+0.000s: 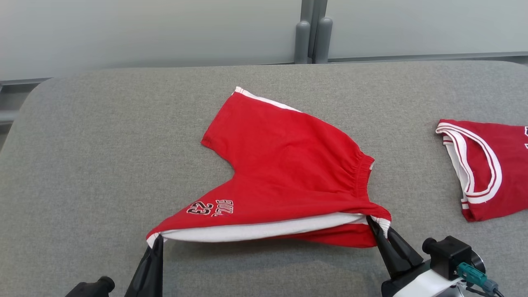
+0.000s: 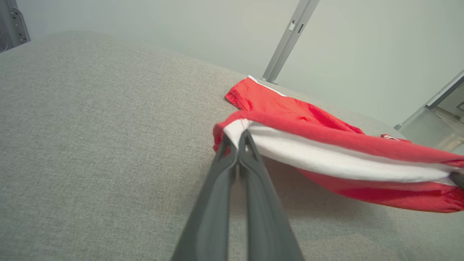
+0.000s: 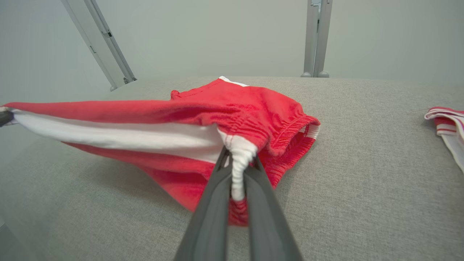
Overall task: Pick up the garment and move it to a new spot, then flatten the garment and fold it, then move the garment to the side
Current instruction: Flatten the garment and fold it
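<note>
The garment (image 1: 284,165) is a pair of red shorts with white side stripes and a "23" print, spread across the middle of the grey table. Its near edge hangs lifted and stretched between my two grippers. My left gripper (image 1: 158,240) is shut on the hem corner of the garment (image 2: 326,145), pinching the white stripe; the same grip shows up close in the left wrist view (image 2: 240,135). My right gripper (image 1: 370,221) is shut on the bunched white waistband end of the garment (image 3: 239,119), seen up close in the right wrist view (image 3: 237,159). The far leg rests on the table.
A second red and white garment, a jersey (image 1: 482,165), lies at the table's right edge; its trim (image 3: 447,123) shows in the right wrist view. The grey padded table (image 1: 103,144) has bare cloth to the left and behind. A grey post (image 1: 312,37) stands beyond the far edge.
</note>
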### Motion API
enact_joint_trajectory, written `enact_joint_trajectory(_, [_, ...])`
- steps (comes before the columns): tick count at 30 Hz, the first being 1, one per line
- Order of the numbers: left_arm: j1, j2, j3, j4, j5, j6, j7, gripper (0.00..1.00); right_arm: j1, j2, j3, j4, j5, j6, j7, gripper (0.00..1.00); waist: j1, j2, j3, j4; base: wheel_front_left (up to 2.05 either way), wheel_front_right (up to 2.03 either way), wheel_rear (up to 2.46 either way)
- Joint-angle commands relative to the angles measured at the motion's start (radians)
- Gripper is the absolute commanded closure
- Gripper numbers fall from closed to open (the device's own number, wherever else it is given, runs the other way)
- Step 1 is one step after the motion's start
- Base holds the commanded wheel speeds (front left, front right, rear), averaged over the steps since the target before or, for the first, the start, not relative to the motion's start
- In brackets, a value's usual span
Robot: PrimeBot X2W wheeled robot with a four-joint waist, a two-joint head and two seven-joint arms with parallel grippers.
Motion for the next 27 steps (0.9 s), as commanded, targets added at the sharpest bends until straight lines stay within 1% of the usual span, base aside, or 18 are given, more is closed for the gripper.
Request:
enact_joint_trajectory(1, [-0.014, 0.002, 0.000, 0.001, 0.006, -0.002, 0.003, 1.00, 0.005, 0.000, 0.002, -0.005, 0.004, 0.000, 0.004, 1.00, 0.0001, 0.0106, 0.003, -0.003, 0.00, 0.00, 0.00])
enact_joint_trajectory(5, [-0.066, 0.004, -0.007, 0.032, 0.006, -0.023, 0.012, 1.00, -0.005, 0.010, 0.002, 0.005, 0.014, 0.000, 0.005, 1.00, 0.0001, 0.0106, 0.010, -0.006, 0.00, 0.00, 0.00])
enact_joint_trajectory(8, [-0.131, 0.009, -0.007, 0.090, 0.001, -0.048, 0.024, 1.00, -0.015, 0.013, 0.002, 0.018, 0.020, 0.000, -0.001, 1.00, 0.0001, 0.0106, 0.015, -0.006, 0.00, 0.00, 0.00])
enact_joint_trajectory(12, [-0.248, 0.010, -0.007, 0.212, -0.004, -0.094, 0.032, 1.00, -0.049, 0.028, 0.000, 0.041, 0.040, 0.000, -0.004, 1.00, 0.0001, 0.0106, 0.027, -0.020, 0.00, 0.00, 0.00])
enact_joint_trajectory(17, [-0.404, -0.010, -0.021, 0.361, 0.002, -0.141, 0.048, 1.00, -0.105, 0.061, -0.031, 0.086, 0.052, 0.000, -0.001, 1.00, 0.0001, 0.0106, 0.054, -0.042, 0.00, 0.00, 0.00])
enact_joint_trajectory(23, [-0.603, -0.035, -0.045, 0.538, 0.020, -0.185, 0.081, 1.00, -0.188, 0.112, -0.064, 0.146, 0.039, 0.000, 0.015, 1.00, 0.0001, 0.0106, 0.108, -0.076, 0.00, 0.00, 0.00])
enact_joint_trajectory(27, [-0.742, -0.054, -0.067, 0.672, 0.033, -0.204, 0.107, 1.00, -0.250, 0.139, -0.069, 0.190, 0.022, 0.000, 0.027, 1.00, 0.0001, 0.0106, 0.150, -0.105, 0.00, 0.00, 0.00])
